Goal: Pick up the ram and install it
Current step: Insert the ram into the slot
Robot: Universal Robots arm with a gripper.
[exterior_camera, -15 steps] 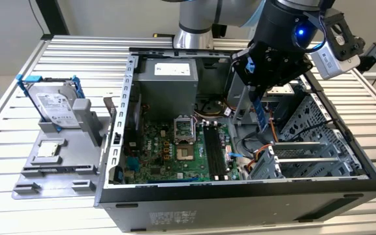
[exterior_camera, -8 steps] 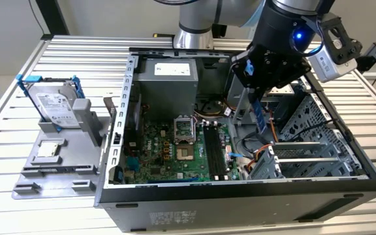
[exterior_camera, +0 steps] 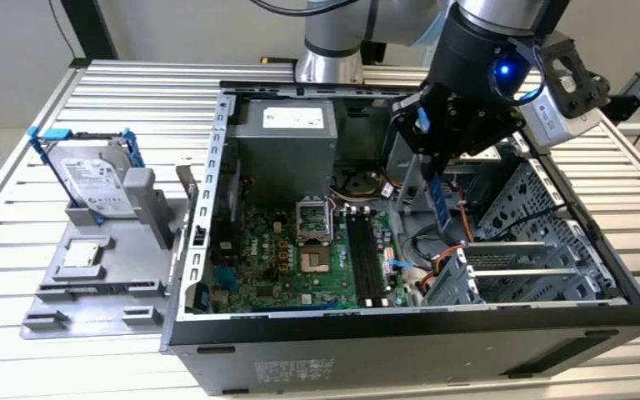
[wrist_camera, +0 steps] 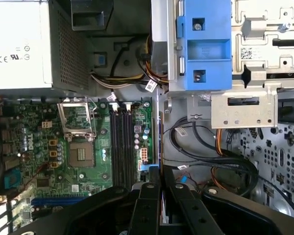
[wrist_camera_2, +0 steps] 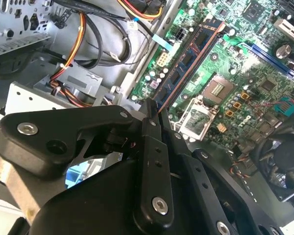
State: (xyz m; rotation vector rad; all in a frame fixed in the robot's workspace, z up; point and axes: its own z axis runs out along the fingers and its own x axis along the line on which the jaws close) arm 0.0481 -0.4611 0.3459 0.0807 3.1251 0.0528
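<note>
The ram (exterior_camera: 442,204) is a narrow blue-green stick that hangs on end from my gripper (exterior_camera: 432,171) above the open computer case (exterior_camera: 409,321). In the second wrist view the ram (wrist_camera_2: 186,61) runs out from between my black fingers (wrist_camera_2: 149,122), chips and gold edge showing, and my gripper (wrist_camera_2: 156,111) is shut on its end. The first wrist view has the ram (wrist_camera: 160,142) edge-on, held by my gripper (wrist_camera: 160,171). The black memory slots (exterior_camera: 365,254) (wrist_camera: 120,147) lie on the motherboard below, towards the exterior view's left of the stick.
A silver hard drive in a blue frame (exterior_camera: 92,183) stands in a grey holder outside the case. Inside are the power supply (exterior_camera: 287,125), CPU socket (wrist_camera: 78,127), orange cables (wrist_camera: 218,142), a blue bracket (wrist_camera: 206,44) and a metal drive cage (exterior_camera: 542,250).
</note>
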